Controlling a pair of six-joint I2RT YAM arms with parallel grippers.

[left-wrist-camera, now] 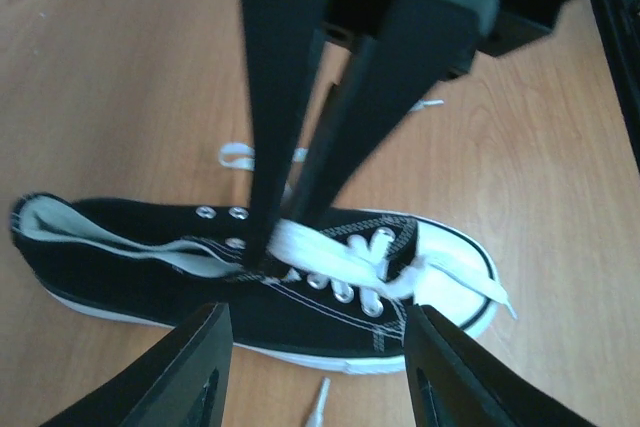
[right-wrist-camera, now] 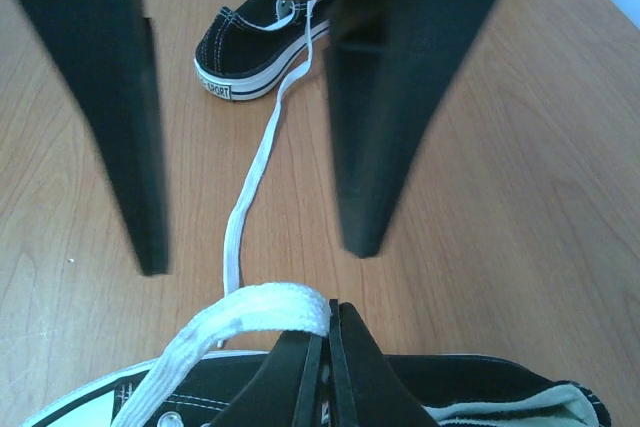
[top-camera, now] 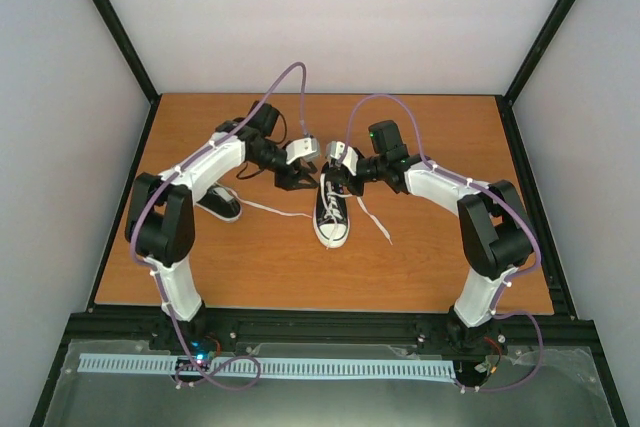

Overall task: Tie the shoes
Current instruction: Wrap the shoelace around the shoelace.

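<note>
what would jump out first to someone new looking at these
Two claws meet over a black shoe in the middle of the table: the right claw shut on its white lace, the left claw open above it. A second shoe lies at left, lace trailing.

Setting: robotics lab bench cell. Wood-grain tabletop [top-camera: 420, 267] boxed in by plain white panels [top-camera: 340, 17] on black frame struts [top-camera: 118, 25]. Black mounting rail [top-camera: 330, 327] runs along the near edge — white slotted cable duct [top-camera: 300, 368] and purple cabling [top-camera: 290, 72] exposed.
</note>
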